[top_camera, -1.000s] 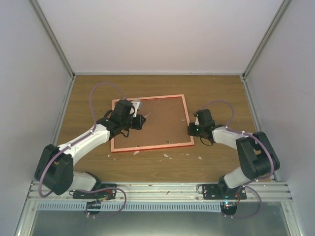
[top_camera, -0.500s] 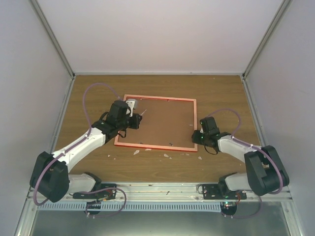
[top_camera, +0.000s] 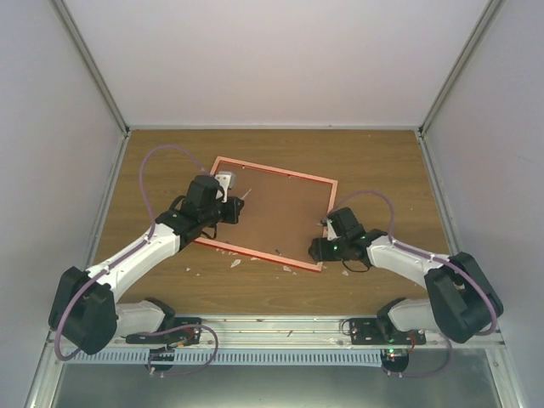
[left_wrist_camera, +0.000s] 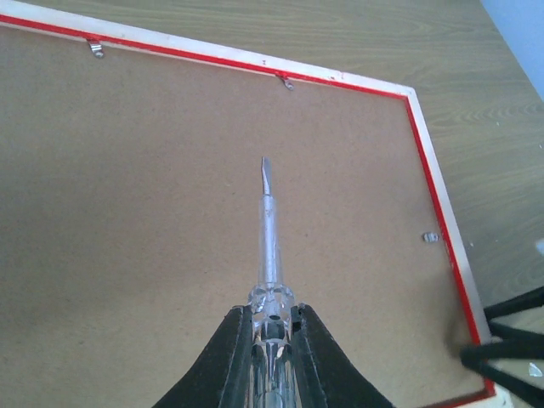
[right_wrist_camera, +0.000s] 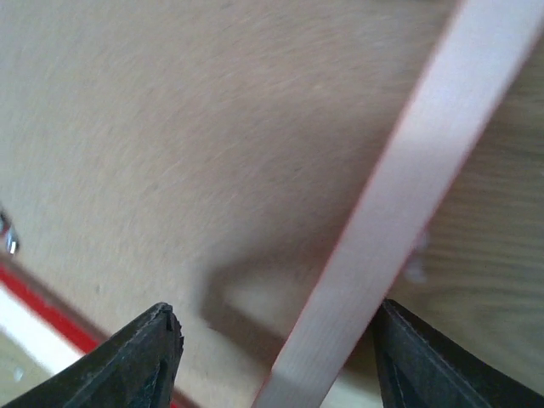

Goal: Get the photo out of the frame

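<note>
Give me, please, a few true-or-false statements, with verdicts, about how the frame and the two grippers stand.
1. The frame lies face down, with its brown board back showing. True.
2. The left gripper is empty. False: it is shut on a screwdriver that points out over the board.
3. The photo lies loose beside the frame. False: no photo is in view, only the frame's back.
4. The right gripper is open, with its jaws on either side of the frame's edge. True.

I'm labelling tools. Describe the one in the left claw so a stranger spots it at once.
On the wooden table lies the red frame, brown back up. Over that back the left claw grips a screwdriver: clear handle, slim metal shaft, flat tip. Unlike the tiny metal clips at the rim, it is long.
</note>
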Controlling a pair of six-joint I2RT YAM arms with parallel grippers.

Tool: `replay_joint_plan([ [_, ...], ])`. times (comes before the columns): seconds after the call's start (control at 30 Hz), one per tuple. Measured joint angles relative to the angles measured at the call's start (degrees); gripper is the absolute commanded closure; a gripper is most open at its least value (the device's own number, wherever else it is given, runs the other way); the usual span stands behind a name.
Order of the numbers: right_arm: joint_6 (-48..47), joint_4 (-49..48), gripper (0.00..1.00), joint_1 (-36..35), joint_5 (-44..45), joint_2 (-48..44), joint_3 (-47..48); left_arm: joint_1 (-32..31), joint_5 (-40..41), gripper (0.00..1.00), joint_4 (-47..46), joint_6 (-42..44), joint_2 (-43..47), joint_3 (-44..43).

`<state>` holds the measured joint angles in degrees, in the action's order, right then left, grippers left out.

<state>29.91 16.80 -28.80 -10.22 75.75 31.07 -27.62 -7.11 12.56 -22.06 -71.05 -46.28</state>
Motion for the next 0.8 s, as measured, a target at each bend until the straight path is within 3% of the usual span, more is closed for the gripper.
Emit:
replay_joint_plan([
  [0.43, -4.2, 3.4, 0.26, -12.5, -3.9, 8.3, 9.1, 2.3, 0.5, 1.00, -0.4, 0.0, 3.5, 2.8],
  [0.6, -8.0, 6.5, 0.22, -12.1, -1.9, 8.2, 12.9, 3.4, 0.4, 1.00, -0.4, 0.0, 5.0, 3.7],
  [0.8, -15.4, 7.7, 0.18, -6.3, 1.6, 9.1, 21.0, 3.8, -1.0, 1.00, -0.4, 0.0, 5.1, 3.9],
])
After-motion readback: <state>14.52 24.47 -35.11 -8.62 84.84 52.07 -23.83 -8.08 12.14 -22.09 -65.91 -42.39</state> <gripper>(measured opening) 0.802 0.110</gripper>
